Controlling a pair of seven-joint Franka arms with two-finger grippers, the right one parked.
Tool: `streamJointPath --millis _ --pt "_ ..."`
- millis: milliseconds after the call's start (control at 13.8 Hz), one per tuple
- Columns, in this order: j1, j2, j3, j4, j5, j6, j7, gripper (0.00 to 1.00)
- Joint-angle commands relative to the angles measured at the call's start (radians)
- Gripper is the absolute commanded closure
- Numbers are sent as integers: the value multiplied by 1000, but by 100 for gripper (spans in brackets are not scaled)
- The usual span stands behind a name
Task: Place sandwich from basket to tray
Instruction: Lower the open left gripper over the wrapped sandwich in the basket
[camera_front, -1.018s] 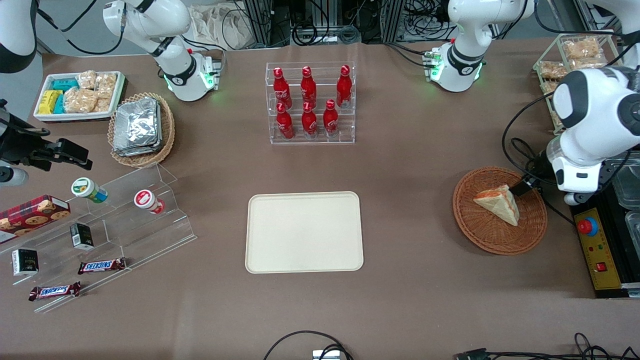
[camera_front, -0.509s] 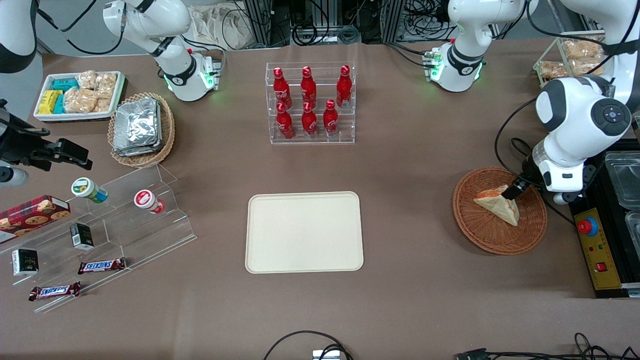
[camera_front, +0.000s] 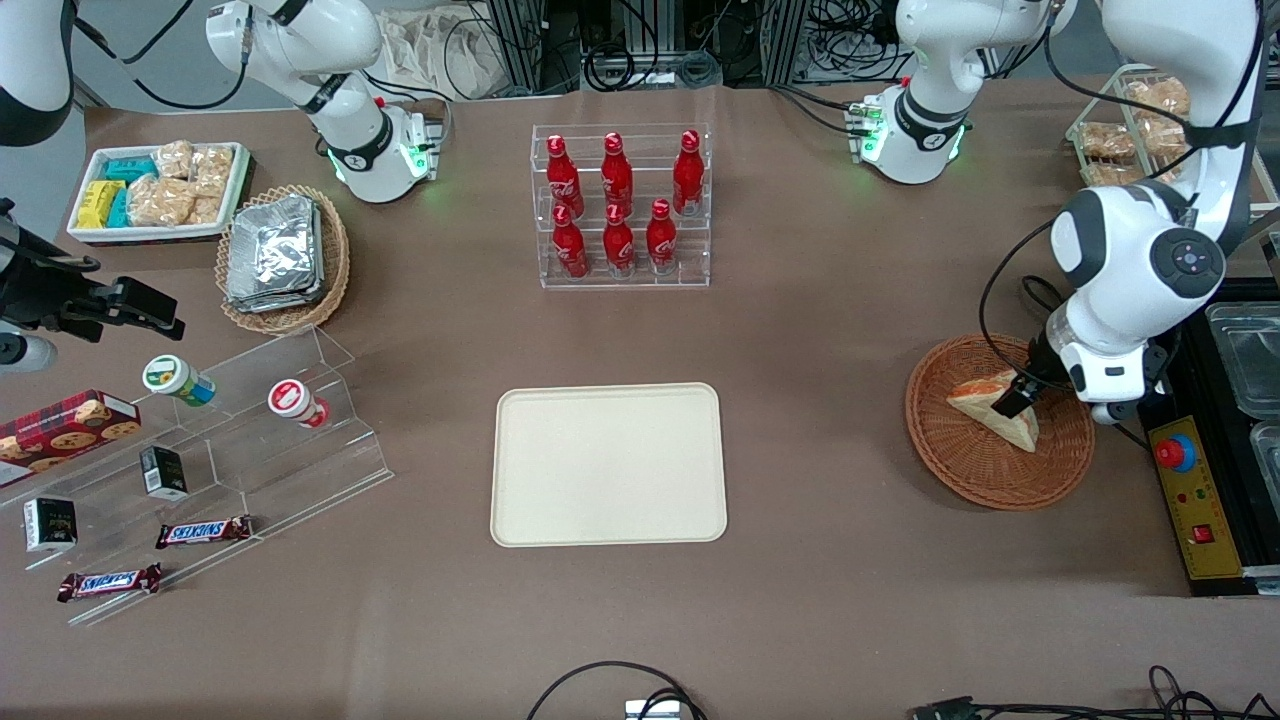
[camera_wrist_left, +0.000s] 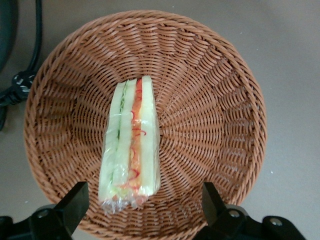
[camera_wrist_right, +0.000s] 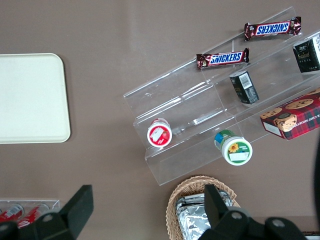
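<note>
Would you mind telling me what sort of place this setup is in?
Likely a robotics lab staged as a snack counter: a bottle rack, cabling past the table's edge, and an arm whose open claw hovers over the sandwich in a basket.

Front camera looks steeply down over the whole table (camera_front: 850, 300). Left wrist camera looks straight down, close above the basket (camera_wrist_left: 225, 90), seen at the front view's 3 o'clock; its end effector (camera_wrist_left: 145, 210) frames the shot.

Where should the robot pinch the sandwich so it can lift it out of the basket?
Probably from straight above, across the two flat bread faces. The sandwich stands on edge in the basket, filling stripes up. The open end effector hangs above it, a finger out past each bread face.
</note>
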Motion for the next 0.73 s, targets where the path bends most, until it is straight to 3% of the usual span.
streamJointPath --millis 0,655 --pt "1 27 23 -23 13 69 -26 0" --pt "1 96 25 -78 11 206 -64 0"
